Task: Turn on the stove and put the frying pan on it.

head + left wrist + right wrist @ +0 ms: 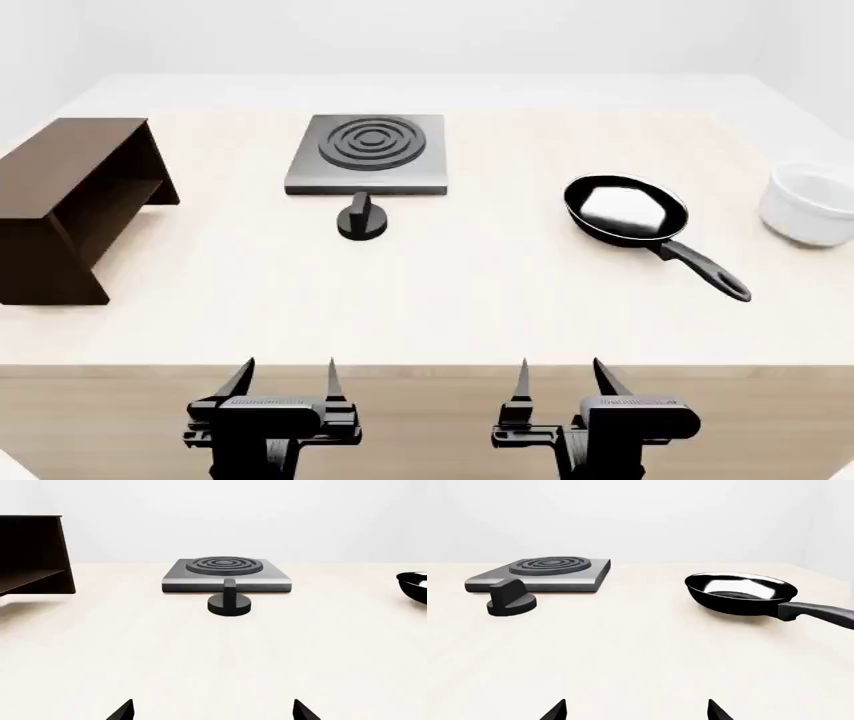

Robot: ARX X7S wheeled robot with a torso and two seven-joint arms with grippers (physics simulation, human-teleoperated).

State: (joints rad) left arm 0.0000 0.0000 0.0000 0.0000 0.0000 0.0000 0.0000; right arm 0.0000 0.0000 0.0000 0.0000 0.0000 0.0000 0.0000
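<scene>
The grey stove (368,152) with raised burner rings lies on the table at the back, left of centre; it also shows in the left wrist view (227,574) and the right wrist view (544,573). A small round black knob (362,218) stands just in front of it. The black frying pan (625,209) sits to the right, handle pointing toward the front right; it shows in the right wrist view (740,593). My left gripper (286,372) and right gripper (561,372) are both open and empty at the table's near edge, apart from everything.
A dark brown wooden shelf (74,205) stands at the left of the light wooden table (441,300). A white round bowl (811,203) stands at the far right, beyond the pan.
</scene>
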